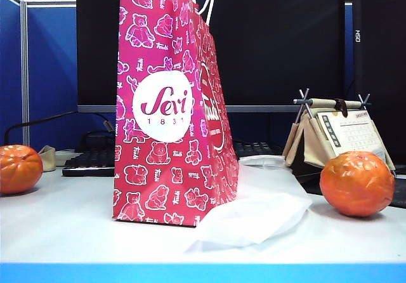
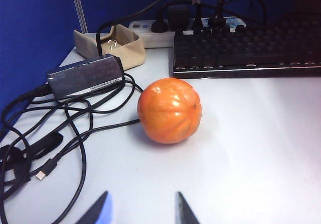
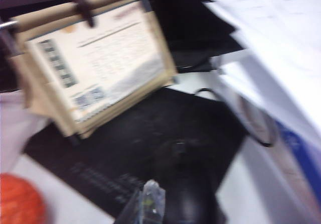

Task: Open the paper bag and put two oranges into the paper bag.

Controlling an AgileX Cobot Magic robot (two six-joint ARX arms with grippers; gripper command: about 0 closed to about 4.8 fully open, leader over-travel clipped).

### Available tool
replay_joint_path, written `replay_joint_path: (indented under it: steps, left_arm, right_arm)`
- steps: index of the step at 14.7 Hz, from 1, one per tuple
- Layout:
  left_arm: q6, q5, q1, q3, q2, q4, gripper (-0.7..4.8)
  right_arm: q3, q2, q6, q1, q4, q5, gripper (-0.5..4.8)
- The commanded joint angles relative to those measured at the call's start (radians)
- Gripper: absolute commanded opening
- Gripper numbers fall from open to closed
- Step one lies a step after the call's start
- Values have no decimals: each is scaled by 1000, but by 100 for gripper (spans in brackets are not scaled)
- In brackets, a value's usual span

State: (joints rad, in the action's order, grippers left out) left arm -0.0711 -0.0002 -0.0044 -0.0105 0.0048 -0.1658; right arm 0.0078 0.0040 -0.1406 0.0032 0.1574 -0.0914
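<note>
The white tabletop is carrying everything. The paper bag is standing upright near the middle of the front edge, its narrow side panel with the round "Sevi 1831" logo facing the exterior camera and its white cord handles rising at the top. A white translucent plastic bag is lying against the foot of the paper bag toward the front edge. A desk calendar is standing farther back on the right side. One orange is sitting by the right edge, well apart from the paper bag; the other orange is resting at the left edge, near a keyboard, a power adapter and tangled black cables. The left gripper is hovering short of that orange with its fingers spread, gripping nothing. The right gripper is showing above a black mouse pad, its fingers pressed together and empty.
</note>
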Motion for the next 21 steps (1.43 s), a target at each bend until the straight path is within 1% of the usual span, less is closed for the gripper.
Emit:
replay_joint_path:
  steps: [1,4,5,6,8,9,10,11,12,13,15,17,18,20,21]
  left_arm:
    - [0,4,1,0,0,-13,170]
    - [0,5,1,0,0,-13,170]
    - [32,5,1,0,0,-12,170]
    - [151,5,1,0,0,-10,170]
    - [343,5,1,0,0,27,170]
    - [414,18,1,0,0,60,170]
    - [447,66,1,-2,0,104,170]
    - [453,156,1,-2,0,176,170]
    - [454,226,1,-4,0,251,169]
    - [453,240,1,-20,0,271,169]
    - [444,201,1,-89,1,217,169]
    - [442,201,1,-167,19,208,169]
    - [443,209,0,-200,37,208,169]
    - [442,283,0,-322,155,211,169]
    - [441,345,0,-405,269,212,170]
  right_arm:
    - [-8,-2,-50,0,-12,27,-1]
    - [-8,-2,-50,0,-13,23,-1]
    - [-8,-2,-50,0,-27,24,-1]
    - [-8,-2,-50,0,-39,34,-1]
    - [-7,-2,-75,0,-55,52,-1]
    - [-7,-2,-151,0,-66,59,-1]
    - [-7,-2,-241,0,-91,71,-1]
    - [-7,-2,-319,0,-132,97,0]
    - [-5,-2,-342,0,-191,158,13]
    - [-5,-2,-342,0,-271,241,60]
    - [0,-2,-342,0,-397,343,110]
    - [53,-2,-341,0,-355,365,110]
    - [77,-2,-335,0,-332,373,118]
    - [145,-1,-319,0,-286,387,119]
    - [179,3,-319,0,-274,387,119]
